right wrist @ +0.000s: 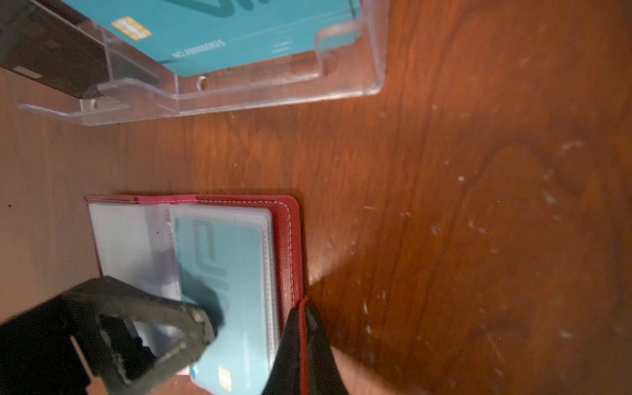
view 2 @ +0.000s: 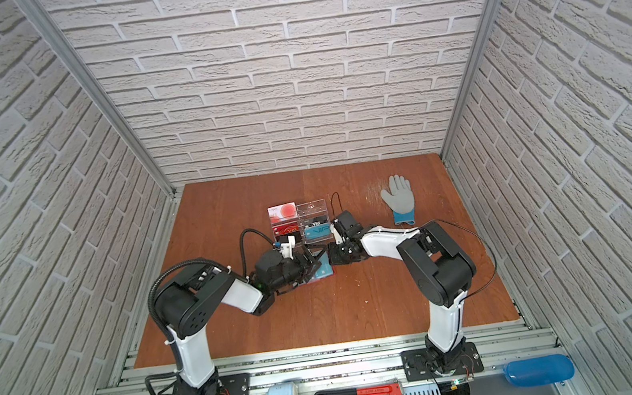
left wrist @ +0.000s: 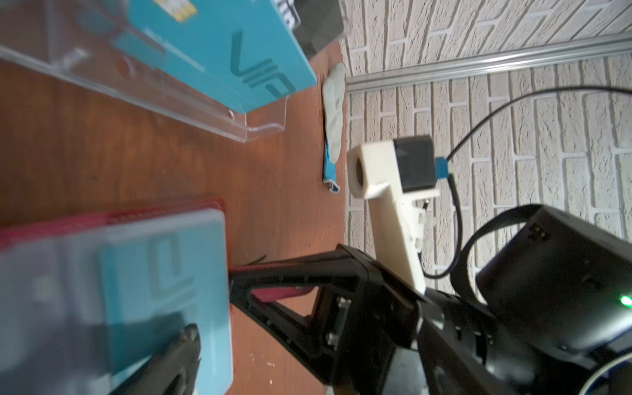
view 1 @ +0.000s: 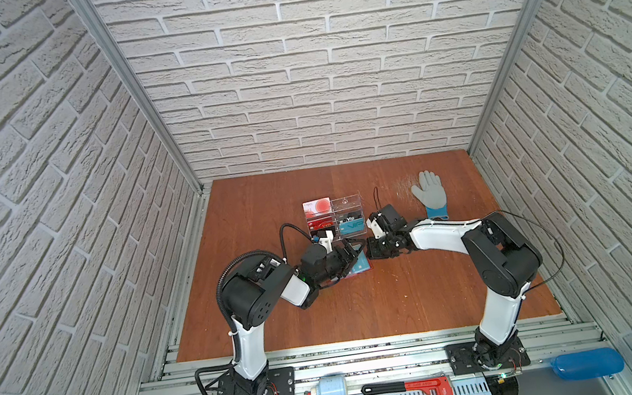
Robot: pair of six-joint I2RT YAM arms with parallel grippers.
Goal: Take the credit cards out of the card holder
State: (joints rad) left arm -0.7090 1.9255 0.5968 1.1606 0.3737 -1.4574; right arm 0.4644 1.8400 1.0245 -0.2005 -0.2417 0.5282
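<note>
Red card holder (right wrist: 290,239) with white stitching, pale teal credit card (right wrist: 239,273), black fingers (right wrist: 321,349), reddish-brown wood-grain table (right wrist: 444,154)

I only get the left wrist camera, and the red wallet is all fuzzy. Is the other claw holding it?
Observer: Yes. In the right wrist view the right gripper is shut on the red tab at the edge of the card holder.
Operator: Is there a card inside?
Observer: Yes. A pale blue credit card sits in a clear sleeve, and its gold chip is showing.
Operator: What is my claw doing?
Observer: The left gripper is open, and one finger rests on that sleeve.
</note>
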